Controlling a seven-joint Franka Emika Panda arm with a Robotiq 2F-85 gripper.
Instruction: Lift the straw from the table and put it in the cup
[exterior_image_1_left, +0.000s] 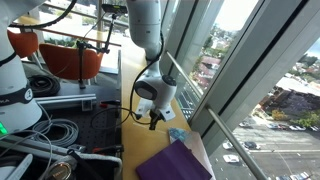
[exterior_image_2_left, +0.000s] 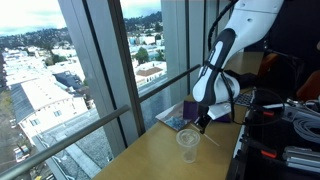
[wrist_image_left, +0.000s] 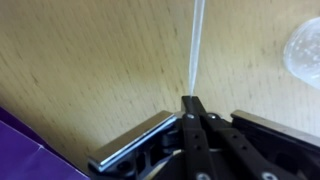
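Note:
In the wrist view my gripper (wrist_image_left: 193, 100) is shut on the straw (wrist_image_left: 196, 45), a thin pale stick that runs straight away from the fingertips over the yellow-tan table (wrist_image_left: 90, 60). The clear plastic cup (wrist_image_left: 305, 52) shows blurred at the right edge. In an exterior view the cup (exterior_image_2_left: 187, 143) stands upright on the table (exterior_image_2_left: 150, 162), and the gripper (exterior_image_2_left: 202, 123) hangs just behind and above it, apart from it. The gripper (exterior_image_1_left: 155, 118) also shows pointing down over the narrow table (exterior_image_1_left: 128, 95); the cup is hidden there.
A purple flat object (exterior_image_1_left: 170, 162) (wrist_image_left: 20, 150) lies on the table near the gripper, with a small light-blue object (exterior_image_1_left: 177, 133) beside it. Large windows run along one table edge. Black cables and equipment (exterior_image_1_left: 60, 130) crowd the other side.

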